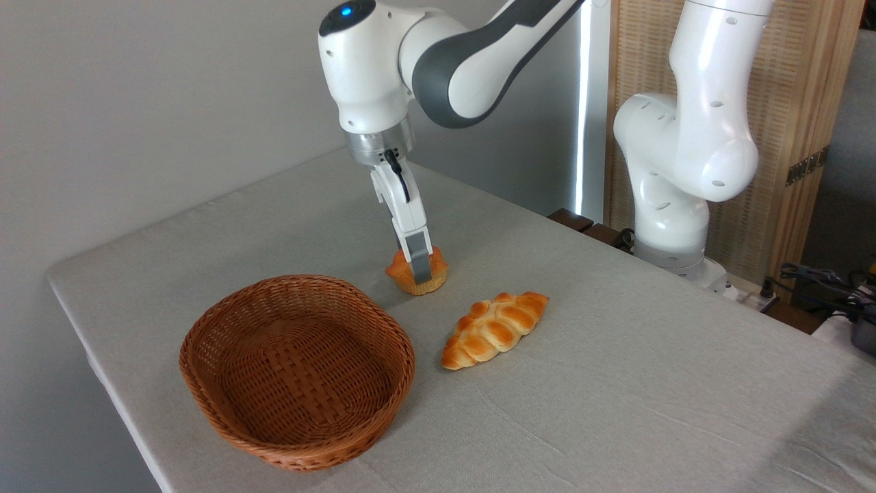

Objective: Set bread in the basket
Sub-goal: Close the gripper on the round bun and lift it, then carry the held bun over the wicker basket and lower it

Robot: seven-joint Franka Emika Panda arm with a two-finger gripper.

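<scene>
Bread (416, 275), the small golden bun, is sitting on the table (616, 356) just behind the basket's far rim, and your gripper (419, 268) is reaching down onto it, the near finger (421, 263) lying across its front. You are looking at the fingers edge-on, so you cannot tell whether they are clamping the bun or only straddling it. Nothing is lying in the wicker basket (297, 370), which is resting near the table's front left edge. A braided loaf (494, 328) is lying to the right of the basket, apart from the bun. A pale grey cloth, faintly creased, is covering the table. Behind it, a plain grey wall (137, 103) is filling the left, and a slatted wooden screen (801, 123) is standing at the right behind the arm's base (677, 219).
</scene>
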